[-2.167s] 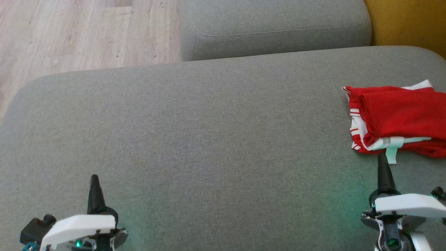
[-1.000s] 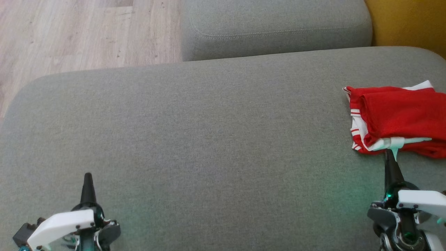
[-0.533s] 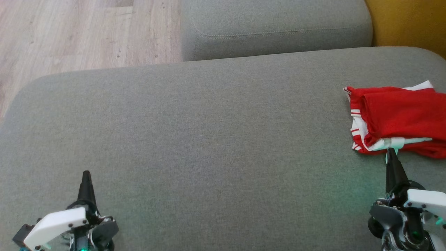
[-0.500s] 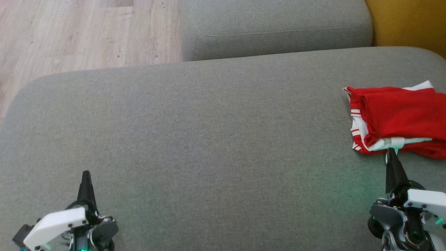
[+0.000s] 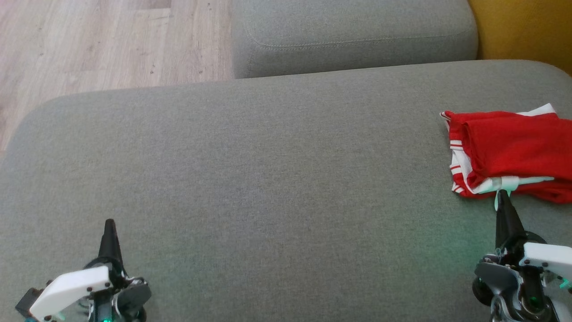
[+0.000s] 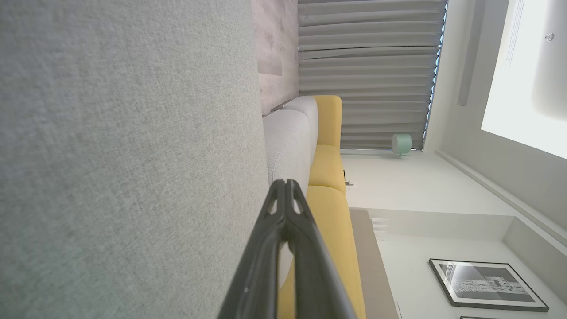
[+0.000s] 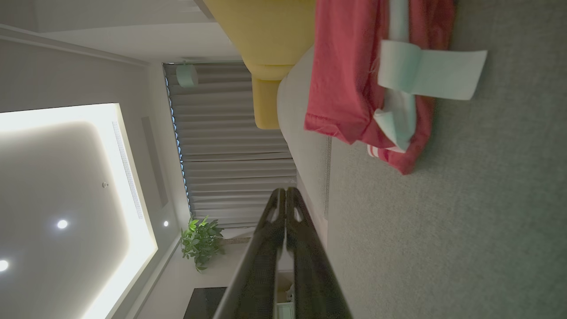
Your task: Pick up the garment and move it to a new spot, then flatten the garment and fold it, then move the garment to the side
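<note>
grey cushion, red garment partly beyond the head view's right edge

The garment is lying folded in a compact bundle at the far right of the grey cushion before me. It is red with white striped trim, its pale label sticking out toward me.

My right pincer is smooth dark plastic; grey sofa cushion, coarse matt cloth; folded red-and-white garment, finer cloth.
</note>
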{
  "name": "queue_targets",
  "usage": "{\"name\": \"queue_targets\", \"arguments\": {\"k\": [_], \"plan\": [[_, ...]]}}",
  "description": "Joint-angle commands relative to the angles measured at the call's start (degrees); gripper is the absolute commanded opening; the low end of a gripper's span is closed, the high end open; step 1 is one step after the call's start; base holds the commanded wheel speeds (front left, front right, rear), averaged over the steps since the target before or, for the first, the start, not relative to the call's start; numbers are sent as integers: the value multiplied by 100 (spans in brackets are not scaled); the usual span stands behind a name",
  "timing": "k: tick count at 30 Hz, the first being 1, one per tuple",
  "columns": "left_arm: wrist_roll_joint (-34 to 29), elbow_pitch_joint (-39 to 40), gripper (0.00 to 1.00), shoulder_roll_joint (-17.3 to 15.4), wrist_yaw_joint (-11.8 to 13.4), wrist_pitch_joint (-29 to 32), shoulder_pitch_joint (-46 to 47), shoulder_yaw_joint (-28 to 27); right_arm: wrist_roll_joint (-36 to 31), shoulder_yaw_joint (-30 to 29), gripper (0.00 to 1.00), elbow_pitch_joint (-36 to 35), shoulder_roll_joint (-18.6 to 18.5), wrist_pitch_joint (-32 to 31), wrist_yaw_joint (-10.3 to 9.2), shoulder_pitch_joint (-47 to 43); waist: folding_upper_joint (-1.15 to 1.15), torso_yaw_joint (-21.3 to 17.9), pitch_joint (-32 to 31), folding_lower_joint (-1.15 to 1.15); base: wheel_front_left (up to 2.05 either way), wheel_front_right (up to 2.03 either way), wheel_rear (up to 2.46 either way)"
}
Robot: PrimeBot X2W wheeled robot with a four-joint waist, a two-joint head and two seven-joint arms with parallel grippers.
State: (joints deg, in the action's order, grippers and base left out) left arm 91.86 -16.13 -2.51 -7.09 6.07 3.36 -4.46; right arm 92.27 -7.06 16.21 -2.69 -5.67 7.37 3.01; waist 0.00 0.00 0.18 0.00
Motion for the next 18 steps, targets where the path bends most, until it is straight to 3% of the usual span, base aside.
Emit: {"name": "queue_targets", "arguments": {"k": [1,18], "plan": [[31,207,0,-37,-40,41,283,-205,33,107,0,-221,-60,-39,12,312,0,0,0,0,0,0,0],[31,208,0,-37,-40,41,283,-205,23,94,0,-221,-51,-49,12,313,0,0,0,0,0,0,0]]}}
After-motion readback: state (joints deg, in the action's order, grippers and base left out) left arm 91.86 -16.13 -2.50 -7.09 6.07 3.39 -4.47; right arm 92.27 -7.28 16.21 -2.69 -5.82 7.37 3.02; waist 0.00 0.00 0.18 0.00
